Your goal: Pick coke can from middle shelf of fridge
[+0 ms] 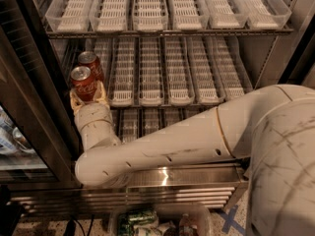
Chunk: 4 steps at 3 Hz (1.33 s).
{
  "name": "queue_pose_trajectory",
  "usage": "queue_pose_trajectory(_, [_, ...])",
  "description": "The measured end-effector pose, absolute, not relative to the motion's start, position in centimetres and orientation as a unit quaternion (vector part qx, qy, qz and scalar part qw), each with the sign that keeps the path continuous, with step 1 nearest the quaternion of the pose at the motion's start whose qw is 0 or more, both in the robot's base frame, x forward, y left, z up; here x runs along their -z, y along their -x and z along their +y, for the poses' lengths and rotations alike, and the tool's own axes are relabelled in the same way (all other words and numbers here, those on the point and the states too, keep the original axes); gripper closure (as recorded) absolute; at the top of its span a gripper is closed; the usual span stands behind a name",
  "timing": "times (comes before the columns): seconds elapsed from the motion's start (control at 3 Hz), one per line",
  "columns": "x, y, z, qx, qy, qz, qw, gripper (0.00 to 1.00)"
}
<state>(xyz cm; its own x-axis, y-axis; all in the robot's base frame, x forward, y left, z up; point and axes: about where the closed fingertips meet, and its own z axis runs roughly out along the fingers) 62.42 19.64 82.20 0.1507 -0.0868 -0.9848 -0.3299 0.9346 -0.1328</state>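
We see the end effector (88, 95) at the left front end of the middle shelf (167, 90) of the fridge (162, 193), its two fingers clamped on either side of the coke can (82, 81). The can stands upright at the shelf's front edge, with a second red can (92, 62) just behind it. The white arm (172, 141) reaches in from the lower right.

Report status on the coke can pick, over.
Hand at middle shelf, left end, shut on front coke can. Second red can just behind. Path out looks clear.
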Motion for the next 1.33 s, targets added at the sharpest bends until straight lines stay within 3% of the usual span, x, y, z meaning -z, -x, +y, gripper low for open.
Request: queue_pose_trajectory(1.33, [-87.9,-62.5,16.6,-0.108,0.174,0.624,0.754,1.00])
